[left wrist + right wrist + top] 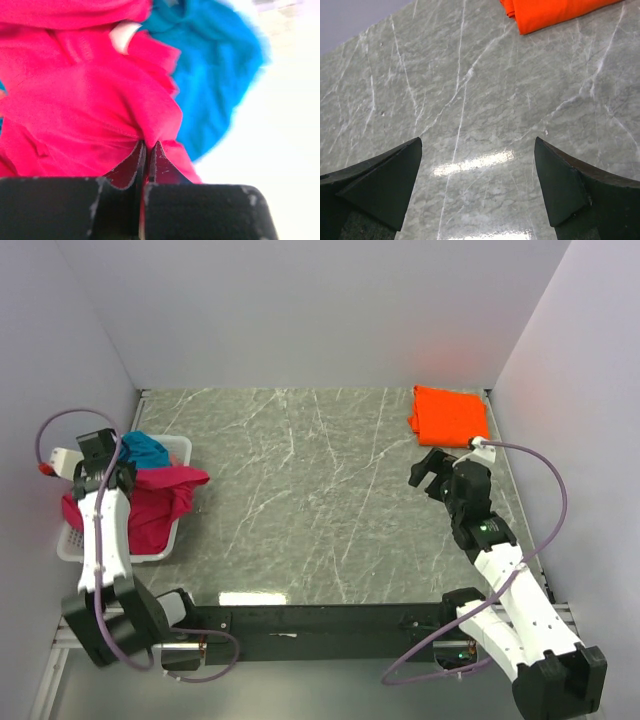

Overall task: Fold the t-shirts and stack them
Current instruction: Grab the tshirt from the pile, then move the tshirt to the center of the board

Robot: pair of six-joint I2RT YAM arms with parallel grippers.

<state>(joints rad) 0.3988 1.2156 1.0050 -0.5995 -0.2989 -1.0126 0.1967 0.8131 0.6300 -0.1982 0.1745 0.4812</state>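
Judging by how things lie, about a third of the job is done: the orange t-shirt (449,415) sits folded flat on the table (300,490) at the upper right of the top view, with nothing stacked on it. The pink t-shirt (160,502) and the teal t-shirt (146,449) lie crumpled in the white basket (72,545) at the left edge. The left fingers (131,167) are clenched on a ridge of pink cloth, so lifting it out looks like the step in hand. The right fingers (385,182) stand spread wide over the table, just below the orange shirt, grasping nothing.
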